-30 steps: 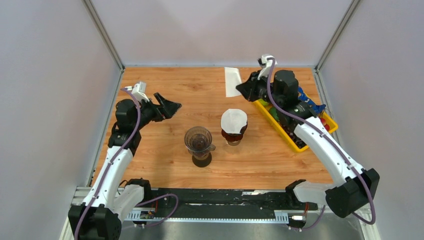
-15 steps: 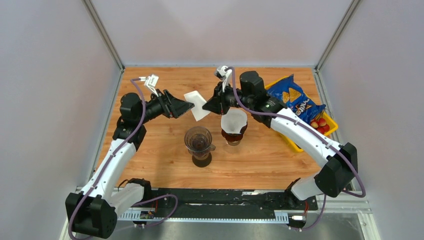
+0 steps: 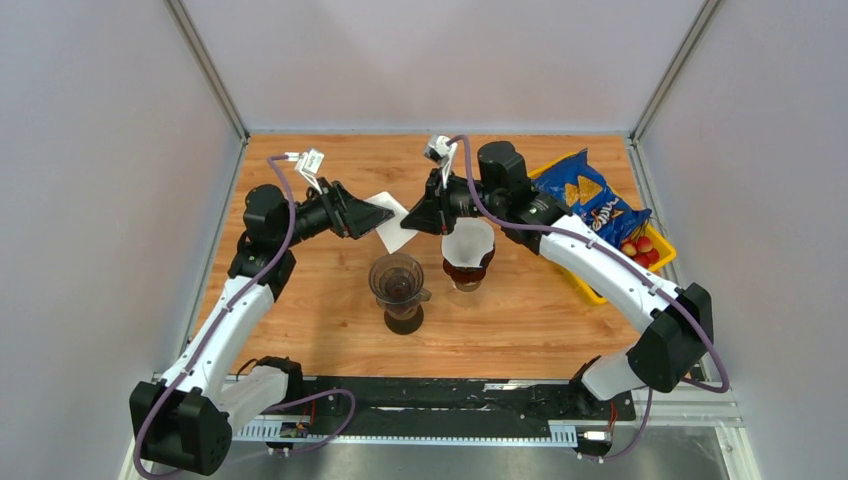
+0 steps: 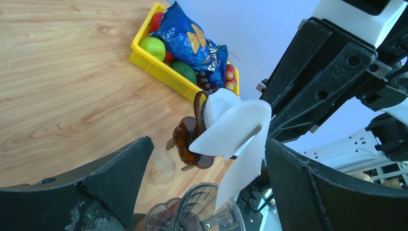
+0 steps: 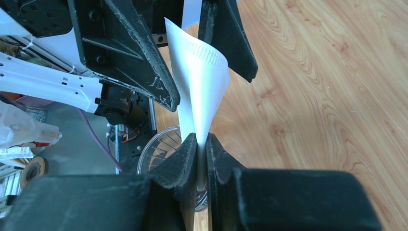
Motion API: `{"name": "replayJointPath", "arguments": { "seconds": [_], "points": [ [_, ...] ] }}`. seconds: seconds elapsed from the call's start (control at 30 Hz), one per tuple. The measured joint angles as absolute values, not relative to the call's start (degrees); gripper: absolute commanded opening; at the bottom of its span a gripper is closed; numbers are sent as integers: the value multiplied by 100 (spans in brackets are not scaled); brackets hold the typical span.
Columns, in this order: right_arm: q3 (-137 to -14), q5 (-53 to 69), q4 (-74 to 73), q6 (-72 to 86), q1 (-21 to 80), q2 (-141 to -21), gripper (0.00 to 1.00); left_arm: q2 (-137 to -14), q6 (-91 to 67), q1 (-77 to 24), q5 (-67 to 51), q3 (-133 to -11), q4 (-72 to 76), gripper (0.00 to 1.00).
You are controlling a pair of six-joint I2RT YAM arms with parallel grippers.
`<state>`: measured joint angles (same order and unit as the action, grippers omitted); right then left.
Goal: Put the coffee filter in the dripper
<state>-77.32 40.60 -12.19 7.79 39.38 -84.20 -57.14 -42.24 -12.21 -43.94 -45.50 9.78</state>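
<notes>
A folded white coffee filter [image 3: 393, 224] hangs in the air above and just behind the clear dripper [image 3: 398, 279], which stands empty. My right gripper [image 3: 412, 221] is shut on the filter's edge; in the right wrist view the paper [image 5: 202, 86] rises from the closed fingertips [image 5: 201, 140]. My left gripper [image 3: 376, 217] faces it, open, one finger on each side of the paper without touching. In the left wrist view the filter [image 4: 240, 168] hangs between the wide fingers [image 4: 208, 144], over the dripper's rim [image 4: 202, 211].
A brown dripper [image 3: 467, 268] with another white filter [image 3: 468, 240] in it stands right of the clear one. A yellow bin [image 3: 590, 290] holding a blue chip bag [image 3: 585, 200] and fruit sits at the right. Grey walls enclose the table.
The right arm swung from the back right to the middle, carrying the filter. The left gripper moved right to meet it and now straddles the paper.
</notes>
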Motion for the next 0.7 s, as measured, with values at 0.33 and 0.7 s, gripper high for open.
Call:
{"name": "replayJointPath", "arguments": {
  "seconds": [0.33,0.7],
  "points": [
    [-7732,4018,-1262,755,3964,-8423,14,-5756,-4375,-1243,-4486,-4550,1194,67],
    [-7881,3623,-1299,757,3964,-8554,14,-5756,-4445,-1503,-4466,-4624,1105,22]
  ]
}}
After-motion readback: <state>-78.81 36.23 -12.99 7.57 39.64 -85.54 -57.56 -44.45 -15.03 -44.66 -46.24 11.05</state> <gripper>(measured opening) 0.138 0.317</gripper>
